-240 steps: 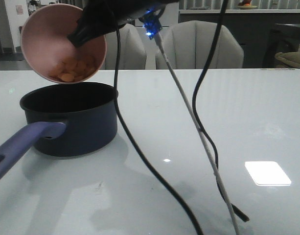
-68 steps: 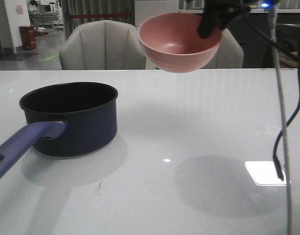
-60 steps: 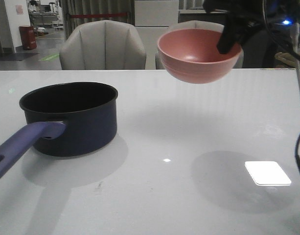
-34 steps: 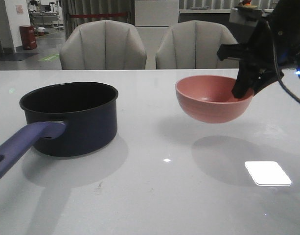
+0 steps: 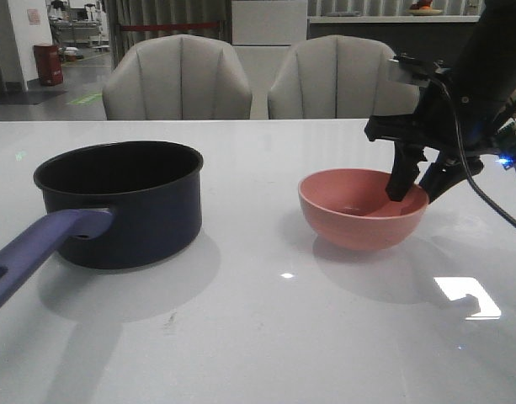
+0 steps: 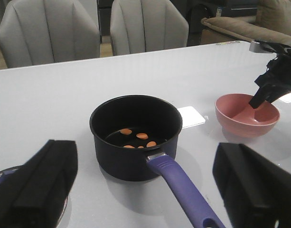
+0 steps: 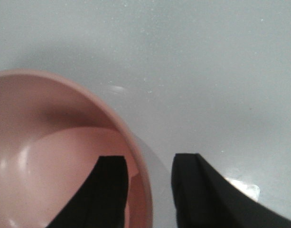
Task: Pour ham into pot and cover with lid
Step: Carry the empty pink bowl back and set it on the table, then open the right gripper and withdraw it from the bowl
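Note:
The navy pot [image 5: 148,210] stands at the table's left, its purple-blue handle [image 5: 39,248] pointing toward me. Several orange-pink ham slices [image 6: 141,136] lie on the pot's [image 6: 131,156] black bottom. The empty pink bowl [image 5: 359,223] rests on the table at the right. My right gripper [image 5: 413,181] straddles its far-right rim, one finger inside [image 7: 105,190], one outside [image 7: 202,190], with a gap to the rim [image 7: 143,175], so it is open. My left gripper [image 6: 145,190] is wide open above the pot handle. A shiny sliver of the lid [image 6: 5,172] shows behind my left finger.
Two grey chairs [image 5: 178,76] stand behind the table's far edge. A bright window reflection [image 5: 468,299] lies on the glossy white table [image 5: 266,337] near the bowl. The right arm's cable hangs to the right of the bowl.
My right gripper tipped the ham from the bowl into the pot, then carried the empty bowl right and down onto the table. Its jaws have loosened off the rim.

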{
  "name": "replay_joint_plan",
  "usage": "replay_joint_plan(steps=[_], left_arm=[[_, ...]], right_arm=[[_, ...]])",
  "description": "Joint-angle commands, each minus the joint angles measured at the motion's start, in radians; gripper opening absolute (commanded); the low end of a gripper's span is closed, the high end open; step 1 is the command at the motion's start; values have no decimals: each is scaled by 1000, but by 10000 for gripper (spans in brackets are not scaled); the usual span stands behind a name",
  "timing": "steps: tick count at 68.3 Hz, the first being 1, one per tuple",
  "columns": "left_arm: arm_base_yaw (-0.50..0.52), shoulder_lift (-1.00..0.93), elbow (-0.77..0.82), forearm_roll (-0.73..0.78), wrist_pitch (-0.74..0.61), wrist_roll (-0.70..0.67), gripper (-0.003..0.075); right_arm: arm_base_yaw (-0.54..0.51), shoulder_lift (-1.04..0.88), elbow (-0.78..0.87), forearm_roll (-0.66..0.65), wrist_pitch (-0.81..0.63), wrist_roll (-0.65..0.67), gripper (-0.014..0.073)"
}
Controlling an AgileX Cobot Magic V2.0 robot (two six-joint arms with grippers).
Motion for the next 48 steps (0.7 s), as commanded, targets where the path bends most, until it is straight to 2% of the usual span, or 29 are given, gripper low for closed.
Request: replay_joint_plan(steps=[1, 20, 36, 48], left_arm=[[-8, 8, -28, -10, -83, 1, 604], [-8, 8, -28, -10, -83, 1, 604], [-8, 8, -28, -10, -83, 1, 603], [-8, 8, -28, -10, -95, 1, 604]], right_arm=[[-6, -87, -43, -2, -17, -30, 393], [-6, -330, -11, -2, -16, -146, 393], [-6, -587, 158, 21, -153, -145, 393], [12, -749, 318, 38, -307, -145, 393]])
